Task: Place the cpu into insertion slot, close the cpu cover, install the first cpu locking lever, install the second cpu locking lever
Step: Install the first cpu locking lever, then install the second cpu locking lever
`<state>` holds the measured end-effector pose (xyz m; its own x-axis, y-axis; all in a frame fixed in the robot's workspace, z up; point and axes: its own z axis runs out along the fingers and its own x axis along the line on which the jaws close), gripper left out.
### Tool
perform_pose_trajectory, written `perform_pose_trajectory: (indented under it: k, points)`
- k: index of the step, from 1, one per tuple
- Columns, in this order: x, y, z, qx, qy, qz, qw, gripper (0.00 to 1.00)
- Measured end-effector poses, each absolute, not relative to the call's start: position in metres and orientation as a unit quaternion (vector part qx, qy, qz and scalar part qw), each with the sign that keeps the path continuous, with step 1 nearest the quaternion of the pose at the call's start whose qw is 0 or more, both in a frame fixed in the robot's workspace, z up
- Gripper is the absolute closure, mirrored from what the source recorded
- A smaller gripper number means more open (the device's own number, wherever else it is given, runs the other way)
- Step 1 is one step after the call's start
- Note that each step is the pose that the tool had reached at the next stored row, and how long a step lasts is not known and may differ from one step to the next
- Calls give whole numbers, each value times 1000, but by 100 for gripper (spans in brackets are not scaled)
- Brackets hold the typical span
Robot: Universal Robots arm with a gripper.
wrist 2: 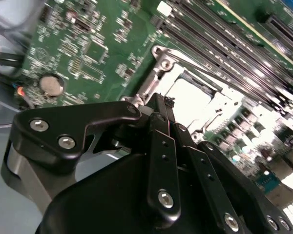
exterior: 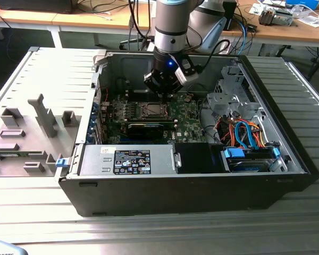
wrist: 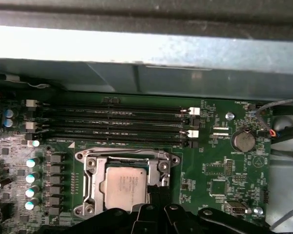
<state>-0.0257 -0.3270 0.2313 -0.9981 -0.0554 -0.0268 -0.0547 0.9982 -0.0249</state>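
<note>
one gripper [exterior: 165, 91] | at insertion slot [wrist: 127, 183] edge | cpu [wrist: 127, 185] seated

The cpu [wrist: 126, 183] sits in the insertion slot [wrist: 88, 168], under the cpu cover [wrist: 164, 163].

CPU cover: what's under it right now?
The cpu sits in the insertion slot, its silver face showing through the window of the cpu cover. The socket's contacts are hidden beneath the chip, and the gripper covers the cover's near edge.
</note>
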Motion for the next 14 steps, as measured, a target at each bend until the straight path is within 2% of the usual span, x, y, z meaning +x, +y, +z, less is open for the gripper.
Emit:
perform_pose_trajectory:
  k: [14]
  points:
    - [-26, -327, 232, -27, 999, -13, 33, 89]
